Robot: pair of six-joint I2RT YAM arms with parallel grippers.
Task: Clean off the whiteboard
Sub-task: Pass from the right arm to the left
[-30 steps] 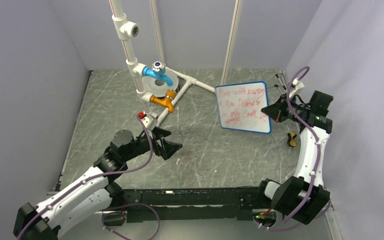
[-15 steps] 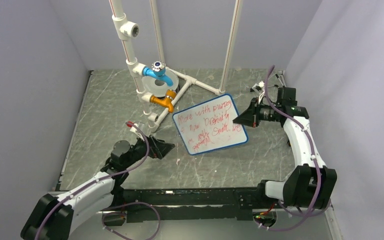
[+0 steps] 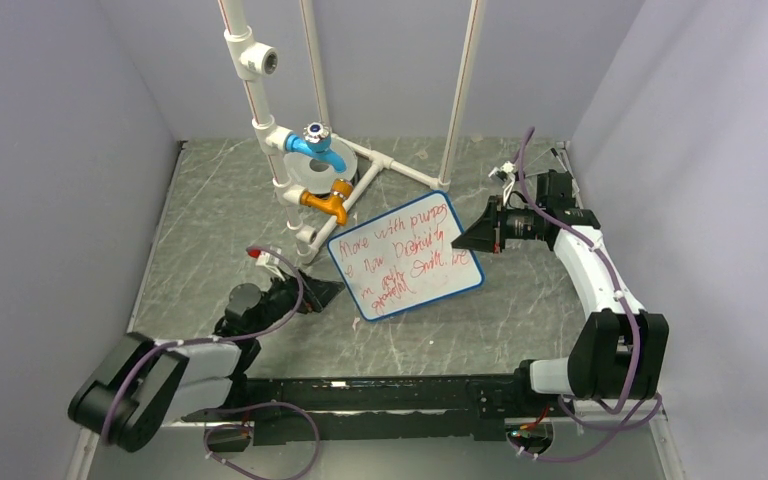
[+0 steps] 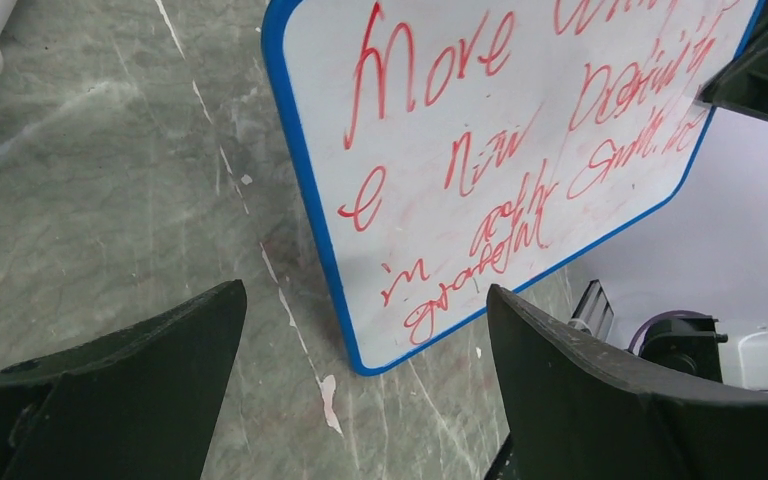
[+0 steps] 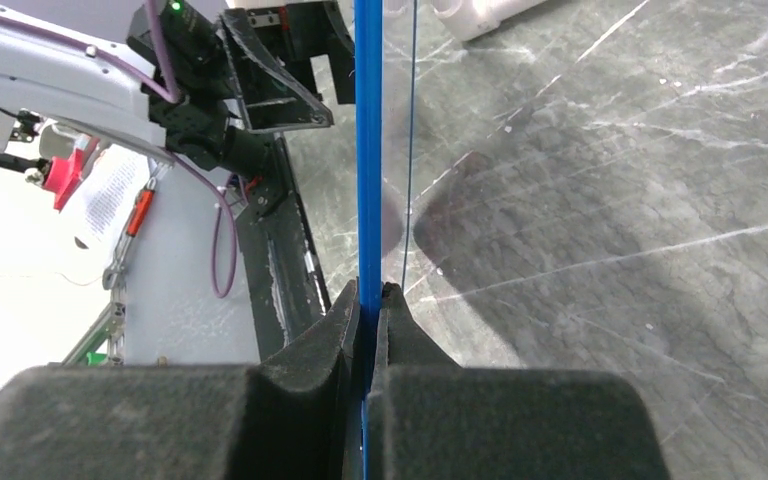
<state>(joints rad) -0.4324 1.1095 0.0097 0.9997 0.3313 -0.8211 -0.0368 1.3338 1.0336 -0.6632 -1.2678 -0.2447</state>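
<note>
The whiteboard (image 3: 405, 255), blue-rimmed and covered in red handwriting, hangs tilted over the middle of the table. My right gripper (image 3: 468, 238) is shut on its right edge. In the right wrist view the blue rim (image 5: 368, 150) runs edge-on up from between the closed fingers of the right gripper (image 5: 370, 300). My left gripper (image 3: 322, 293) is open, low over the table just left of the board. The left wrist view shows the written face (image 4: 520, 150) ahead of the left gripper (image 4: 360, 300), with nothing between its fingers. I cannot tell whether the board's lower corner touches the table.
A white pipe frame (image 3: 260, 110) rises at the back with a blue valve (image 3: 315, 145), an orange valve (image 3: 328, 200) and a round grey disc (image 3: 307, 178), close behind the board. Grey walls enclose the marbled table (image 3: 210, 220) on three sides.
My right arm has carried the whiteboard from the far right leftward to the table's middle. The left arm has lowered its gripper, which is just starting to close.
</note>
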